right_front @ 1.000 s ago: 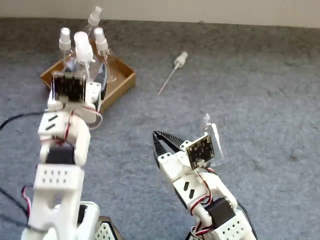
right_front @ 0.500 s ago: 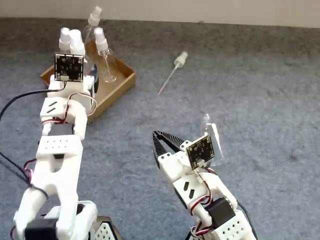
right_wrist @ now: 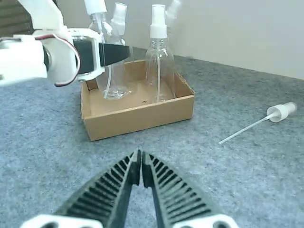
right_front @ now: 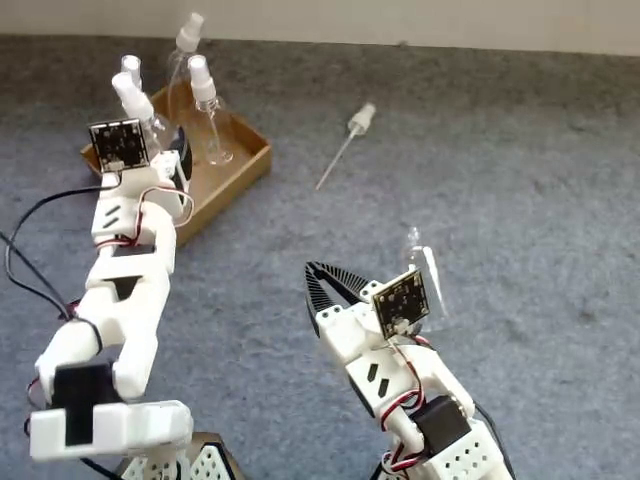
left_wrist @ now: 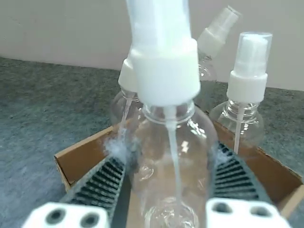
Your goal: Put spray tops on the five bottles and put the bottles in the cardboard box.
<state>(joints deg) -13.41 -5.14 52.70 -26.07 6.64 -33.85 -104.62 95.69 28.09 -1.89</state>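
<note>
**Capped bottle held at box**

The right gripper (right_wrist: 141,159) is clenched on nothing above the carpet (right_front: 520,200). A loose spray top (right_front: 358,120) lies at its one o'clock. At eleven o'clock, the left gripper (left_wrist: 167,164) grasps a capped bottle (left_wrist: 164,128) at the cardboard box (right_wrist: 137,114).

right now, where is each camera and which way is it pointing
High view: fixed above the table, looking down on the left arm, right arm, cardboard box and a loose spray top.
Left wrist view: on the left arm, facing the box; the left gripper grips a capped bottle.
Right wrist view: on the right arm, looking past the shut right gripper across the table at the box.
Shared: high and right wrist views both show the box and spray top.
</note>
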